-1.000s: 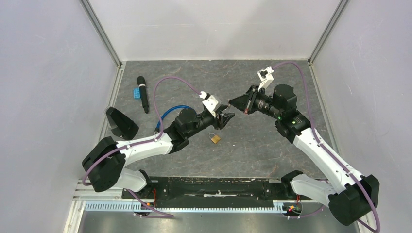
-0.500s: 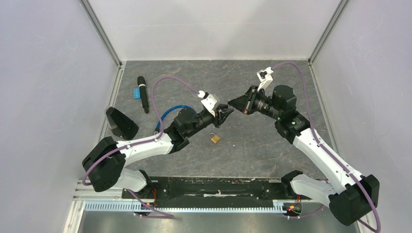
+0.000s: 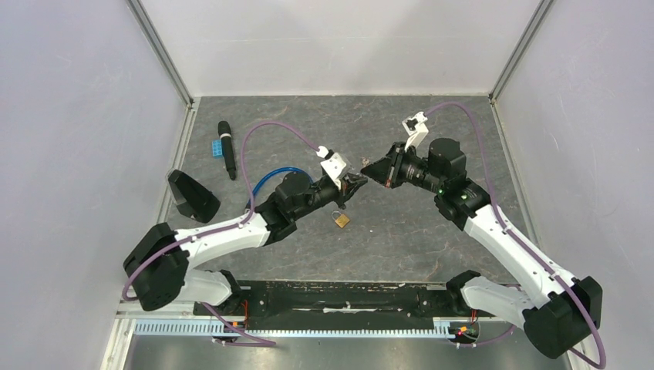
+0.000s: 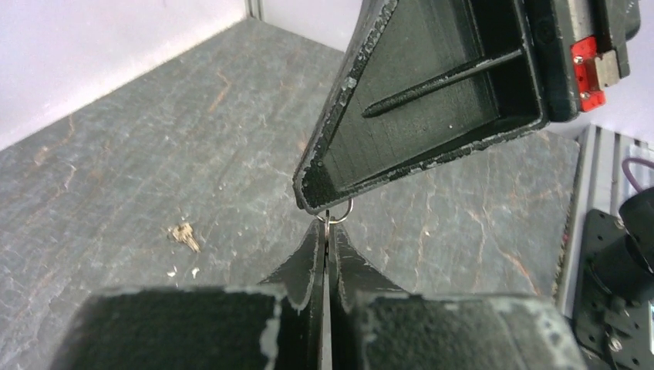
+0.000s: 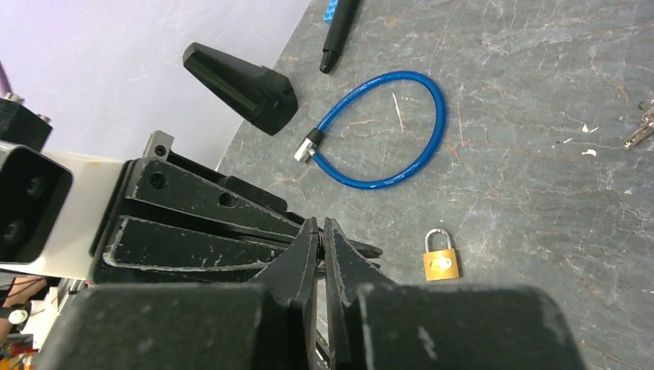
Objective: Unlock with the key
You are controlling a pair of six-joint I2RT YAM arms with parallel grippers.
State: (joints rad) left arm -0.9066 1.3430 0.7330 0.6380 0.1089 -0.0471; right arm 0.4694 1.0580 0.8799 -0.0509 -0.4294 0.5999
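The padlock (image 5: 441, 258) is seen as brass-gold and the cable loop (image 5: 385, 127) as bright blue. The table (image 3: 401, 239) is veined in grey; the key (image 4: 328, 221) seems silvery

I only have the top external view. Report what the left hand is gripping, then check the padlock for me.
Observer: In the left wrist view, the left hand is shut on a small key ring that pokes out at its tips.
Operator: Tell me whether the right hand has that ring too.
Observer: The right wrist view shows it shut, with its tips right against the left hand's tips. Whether it pinches the ring is hidden.
Operator: Now the padlock.
Observer: In the right wrist view, the padlock lies flat on the table with its shackle closed.
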